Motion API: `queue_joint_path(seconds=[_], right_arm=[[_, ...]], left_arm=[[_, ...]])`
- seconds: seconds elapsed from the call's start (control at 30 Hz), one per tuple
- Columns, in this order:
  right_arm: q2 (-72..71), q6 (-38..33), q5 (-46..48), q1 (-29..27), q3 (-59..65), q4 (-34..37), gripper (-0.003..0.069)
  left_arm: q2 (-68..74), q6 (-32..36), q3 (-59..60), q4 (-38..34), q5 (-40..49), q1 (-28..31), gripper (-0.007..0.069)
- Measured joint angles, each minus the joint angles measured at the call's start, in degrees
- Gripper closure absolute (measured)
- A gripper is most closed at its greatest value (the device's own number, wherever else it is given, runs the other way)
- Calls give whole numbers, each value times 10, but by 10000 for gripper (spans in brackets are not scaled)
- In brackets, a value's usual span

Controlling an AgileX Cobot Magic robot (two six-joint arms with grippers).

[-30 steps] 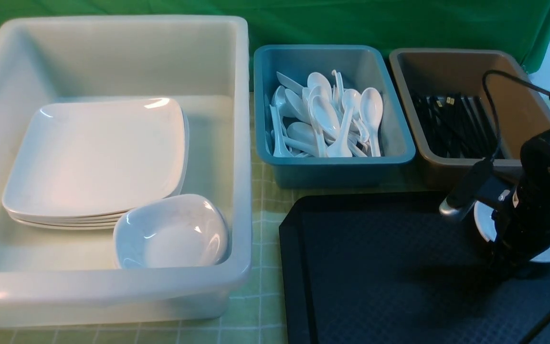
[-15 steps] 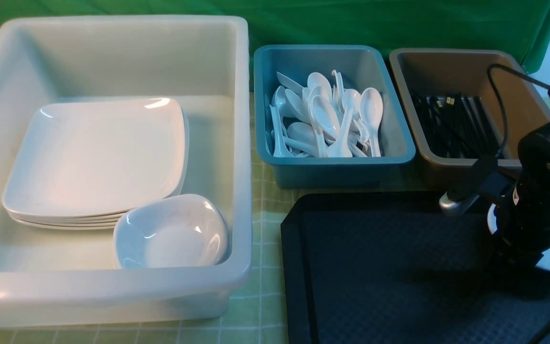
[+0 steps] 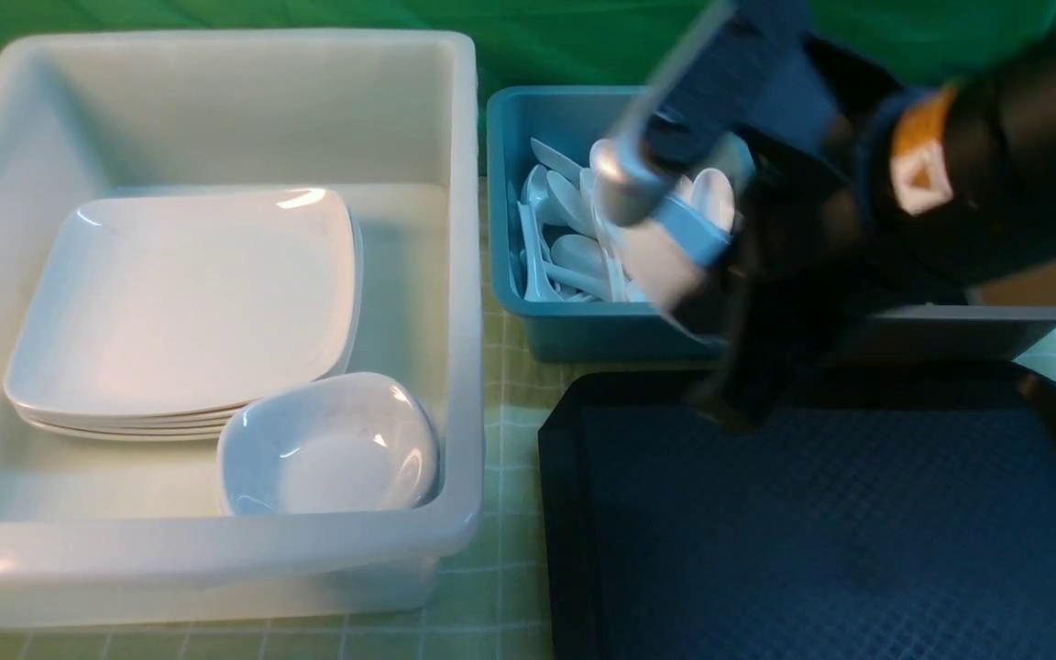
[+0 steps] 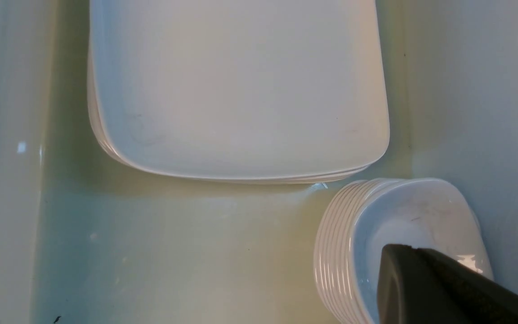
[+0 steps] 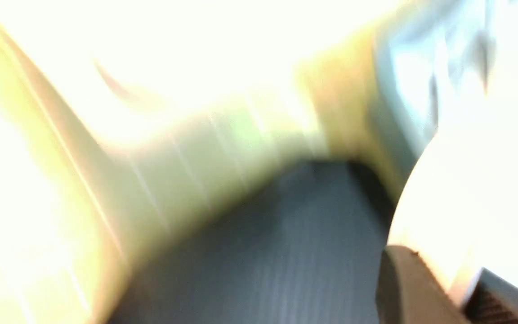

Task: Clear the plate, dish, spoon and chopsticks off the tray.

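The black tray [image 3: 821,532] lies bare at the front right. My right gripper [image 3: 720,335] is motion-blurred above the tray's far edge, in front of the teal bin, shut on the rim of a small white dish [image 3: 665,261]. In the right wrist view its jaws [image 5: 448,279] pinch that dish [image 5: 479,193]. A stack of large white plates [image 3: 180,302] rests in the white tub. White spoons [image 3: 565,220] fill the teal bin. The chopsticks are hidden behind the right arm. My left gripper [image 4: 398,254] hangs shut and empty over a stack of small dishes [image 4: 403,216].
The big white tub [image 3: 216,559] takes up the left half, with the small dishes [image 3: 331,445] in its near right corner. The teal bin [image 3: 583,330] and the brown bin [image 3: 1041,307] stand behind the tray. A green checked cloth [image 3: 505,385] covers the table.
The right gripper closed on the small dish at the tray's right edge, lifted it and swung fast up and to the left toward the teal bin. The left arm stayed still.
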Motion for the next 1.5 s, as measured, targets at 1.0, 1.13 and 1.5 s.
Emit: queue_joint_path(seconds=[1.0,1.13,1.5], right_arm=[[279,-275,-127,126,-74,-100,355],[274,-258,-112,126,-86,-102,258],[218,-211,64,127,-203,-95,337]], left_arm=[[0,2,0,0,0,0,636],[0,2,0,0,0,0,636],[0,1,0,0,0,0,636]])
